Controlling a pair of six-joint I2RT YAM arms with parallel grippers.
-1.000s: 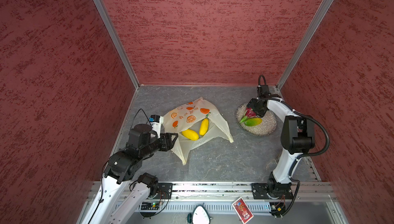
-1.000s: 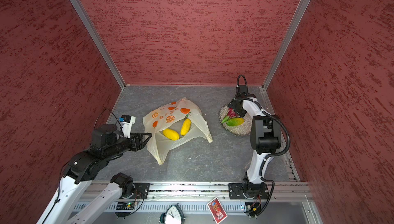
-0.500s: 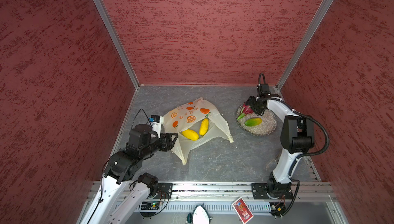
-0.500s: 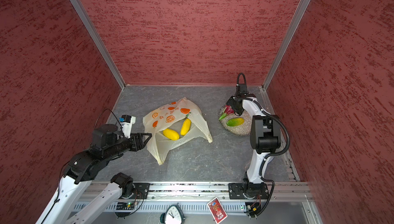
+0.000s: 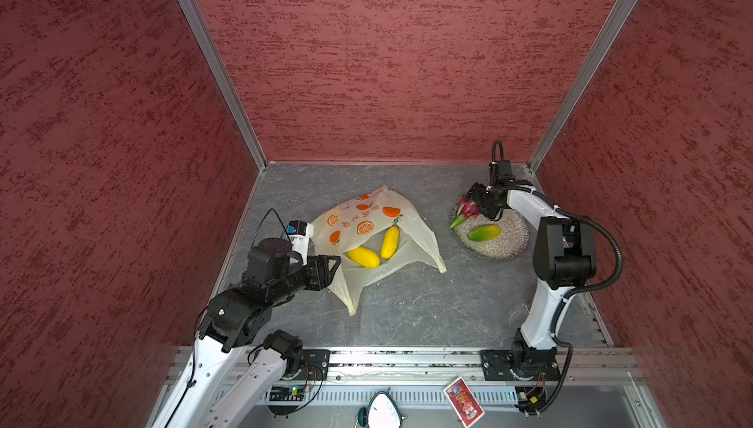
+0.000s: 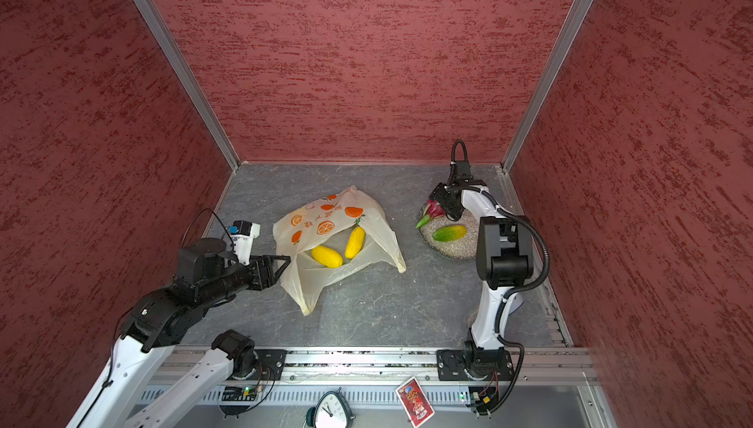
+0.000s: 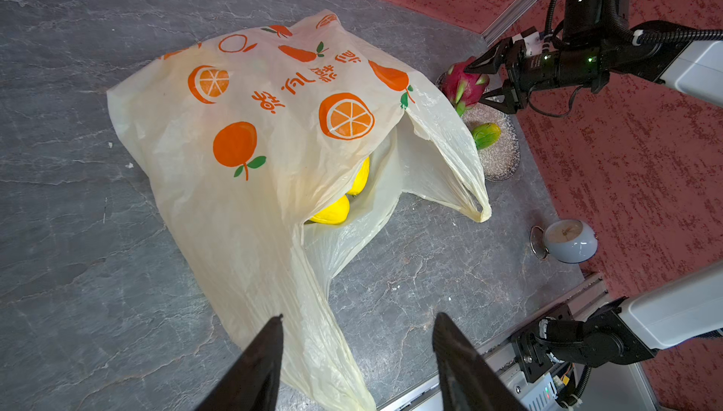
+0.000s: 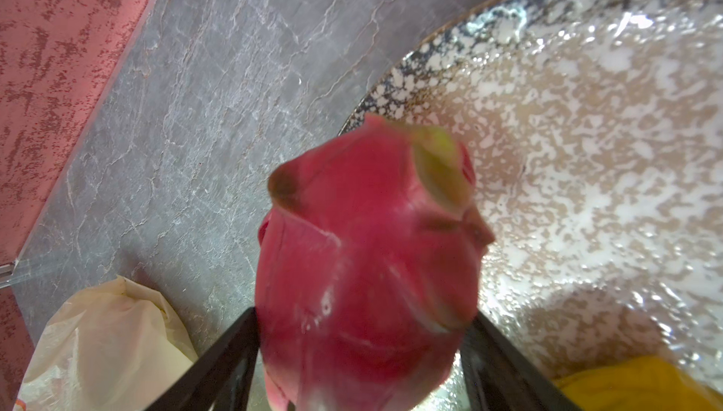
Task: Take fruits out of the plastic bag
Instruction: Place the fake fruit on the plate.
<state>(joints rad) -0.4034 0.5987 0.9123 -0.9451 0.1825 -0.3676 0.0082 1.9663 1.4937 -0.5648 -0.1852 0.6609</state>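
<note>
My left gripper [image 7: 358, 317] waits with its jaws apart well above the near flap of the bag [image 7: 242, 115]; no film lies between my fingers [image 7: 266, 350]. The bag sprawls on the table [image 5: 407, 316], and two mangoes [image 5: 363, 257] lie in its open mouth. If I close on too little film it will likely slip free. A careless tug could fold the top layer down over the mangoes, or drag the whole bag and send them rolling. Farther right, my right gripper [image 7: 472, 84] clasps a dragon fruit [image 8: 364, 252], one finger against each flank. It sits at the rim of the plate [image 5: 513, 242], with its green tip hanging beyond the edge in both top views. This is my main worry: let go here and the fruit could tip outward off the rim onto the table, because it sits so near the edge of the dish. Pushed the other way, it could bump the green mango [image 5: 484, 232] lying mid-plate and knock it loose.
</note>
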